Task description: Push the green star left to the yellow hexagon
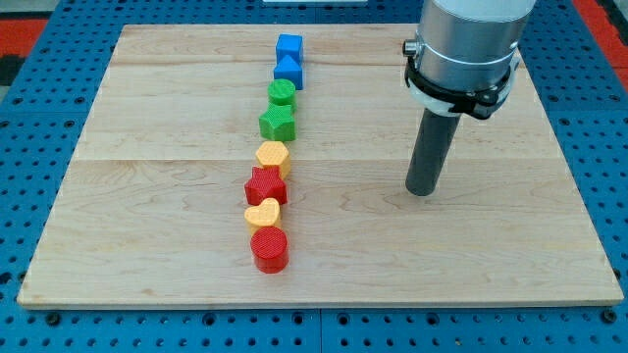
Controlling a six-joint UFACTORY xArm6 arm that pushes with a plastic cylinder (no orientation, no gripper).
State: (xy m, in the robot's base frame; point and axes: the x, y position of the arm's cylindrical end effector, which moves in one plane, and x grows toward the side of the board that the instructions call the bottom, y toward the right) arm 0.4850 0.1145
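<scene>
The green star lies in a near-vertical line of blocks at the board's middle, just above the yellow hexagon, the two almost touching. My tip rests on the board well to the view's right of the line, about level with the red star, apart from every block.
The line, from top to bottom: a blue cube, a blue triangle-like block, a green cylinder, the green star, the yellow hexagon, the red star, a yellow heart, a red cylinder. The wooden board lies on a blue perforated table.
</scene>
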